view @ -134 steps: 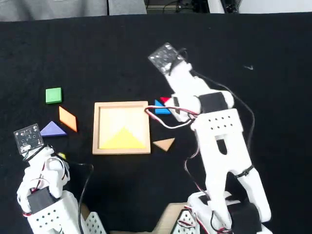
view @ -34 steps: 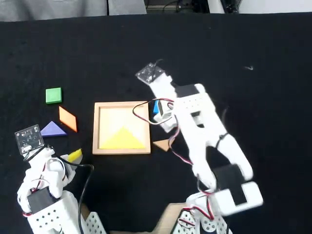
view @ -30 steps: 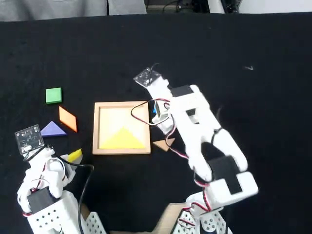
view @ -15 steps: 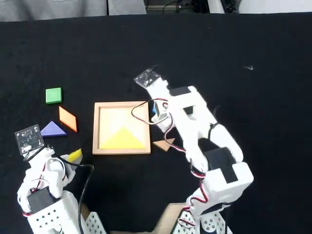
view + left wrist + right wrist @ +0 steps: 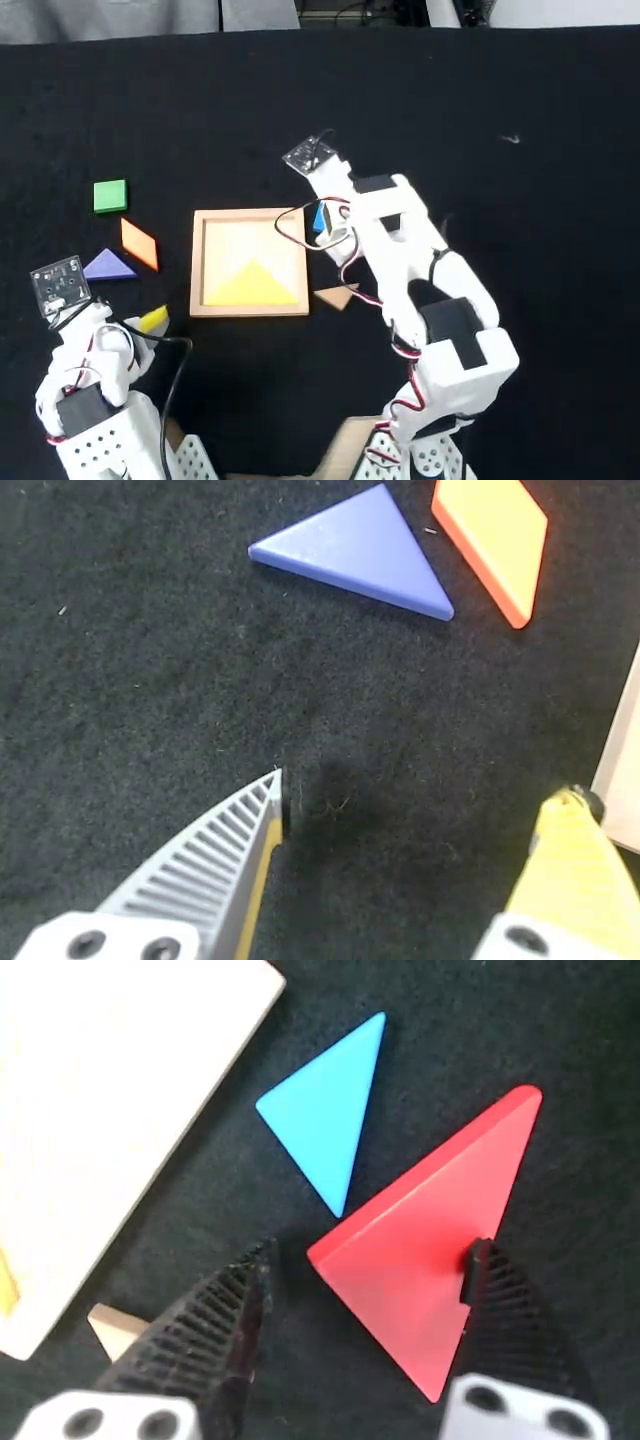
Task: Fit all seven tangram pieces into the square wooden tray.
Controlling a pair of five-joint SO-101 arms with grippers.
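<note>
The square wooden tray (image 5: 198,262) holds a yellow triangle (image 5: 250,285) in its near half. My right gripper (image 5: 370,1250) is open just right of the tray and straddles the red triangle (image 5: 430,1240), one fingertip (image 5: 478,1265) touching its edge. The light blue triangle (image 5: 325,1110) lies just beyond it, beside the tray corner (image 5: 110,1110). A tan triangle (image 5: 335,296) lies by the tray's near right corner. Left of the tray lie the green square (image 5: 110,195), orange parallelogram (image 5: 140,243) and purple triangle (image 5: 108,266). My left gripper (image 5: 422,785) hangs open over bare cloth near the purple triangle (image 5: 360,550).
Black cloth covers the table. The right arm (image 5: 400,250) stretches over the area right of the tray and hides most of the pieces there. Both arm bases stand at the near edge. Open cloth lies at the far side and far right.
Since 4.5 s ago the right arm has folded and drawn its wrist back toward the tray's far right corner. The left gripper has opened. Over the last second the right wrist shifted only slightly.
</note>
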